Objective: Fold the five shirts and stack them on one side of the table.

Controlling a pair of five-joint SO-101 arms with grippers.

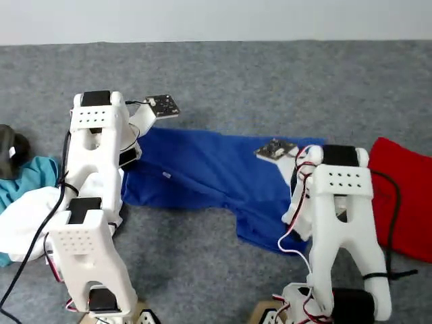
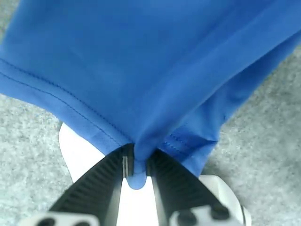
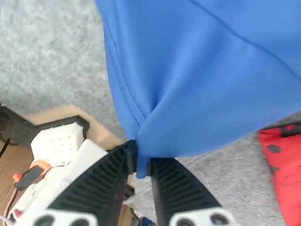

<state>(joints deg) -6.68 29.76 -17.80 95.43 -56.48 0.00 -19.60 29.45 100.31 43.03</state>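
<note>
A blue shirt [image 1: 209, 179] lies spread across the middle of the grey table, between the two white arms. My left gripper [image 2: 136, 165] is shut on the blue shirt [image 2: 141, 70], pinching a hemmed edge between its black ribbed fingers [image 2: 106, 179]. My right gripper [image 3: 141, 165] is shut on a fold of the same blue shirt [image 3: 202, 80]. In the high view the left arm [image 1: 98, 145] holds the shirt's left end and the right arm [image 1: 334, 196] stands over its right end.
A red shirt [image 1: 405, 196] lies at the right edge, also seen as red cloth [image 3: 282, 160] in the right wrist view. White cloth [image 1: 23, 216] and teal cloth [image 1: 30, 175] are heaped at the left, beside a dark object [image 1: 10, 152]. Grey table [image 1: 270, 81] stretches behind.
</note>
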